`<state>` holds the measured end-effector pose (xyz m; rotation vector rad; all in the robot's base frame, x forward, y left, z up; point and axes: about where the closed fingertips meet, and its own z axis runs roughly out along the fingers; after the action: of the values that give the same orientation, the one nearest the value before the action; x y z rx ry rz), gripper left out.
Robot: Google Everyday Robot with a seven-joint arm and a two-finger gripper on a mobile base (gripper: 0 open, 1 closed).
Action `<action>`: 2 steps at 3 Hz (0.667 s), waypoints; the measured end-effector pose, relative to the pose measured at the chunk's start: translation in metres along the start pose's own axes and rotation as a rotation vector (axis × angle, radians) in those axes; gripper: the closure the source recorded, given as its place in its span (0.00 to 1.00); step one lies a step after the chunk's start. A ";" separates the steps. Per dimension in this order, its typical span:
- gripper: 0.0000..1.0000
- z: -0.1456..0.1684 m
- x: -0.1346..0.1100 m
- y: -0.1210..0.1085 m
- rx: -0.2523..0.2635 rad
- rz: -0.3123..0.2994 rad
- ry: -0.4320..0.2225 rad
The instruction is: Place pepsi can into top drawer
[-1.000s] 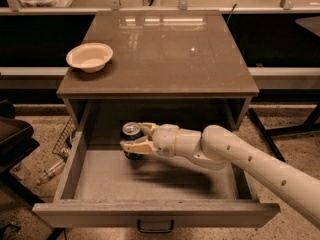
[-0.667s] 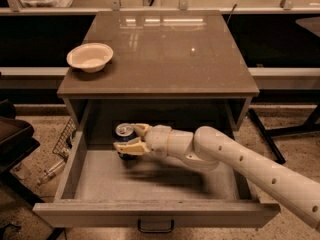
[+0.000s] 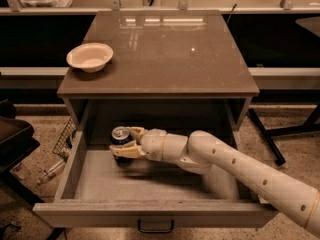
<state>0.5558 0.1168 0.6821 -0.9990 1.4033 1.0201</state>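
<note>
The pepsi can (image 3: 120, 135), dark blue with a silver top, stands upright between my gripper's opening fingers, inside the open top drawer (image 3: 150, 183) near its back left. The gripper's pale fingers are opening around the can's lower body. The can seems just above or on the drawer's pale floor; I cannot tell which. My white arm (image 3: 240, 174) reaches in from the lower right across the drawer. The drawer's dark handle (image 3: 155, 227) is at the bottom front.
A cream-white bowl (image 3: 89, 57) sits on the brown cabinet top (image 3: 165, 49) at the left. A dark chair or cart (image 3: 12, 139) stands left of the drawer. A wire rack and a bottle (image 3: 52, 168) lie on the floor at left. A dark leg (image 3: 265, 134) slants at right.
My gripper has carried the can leftward and a little down. The arm stretched further into the drawer.
</note>
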 end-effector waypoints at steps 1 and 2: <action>0.44 0.001 0.000 0.001 -0.002 0.000 -0.001; 0.21 0.003 -0.001 0.002 -0.006 0.000 -0.001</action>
<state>0.5545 0.1200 0.6828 -1.0029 1.3997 1.0251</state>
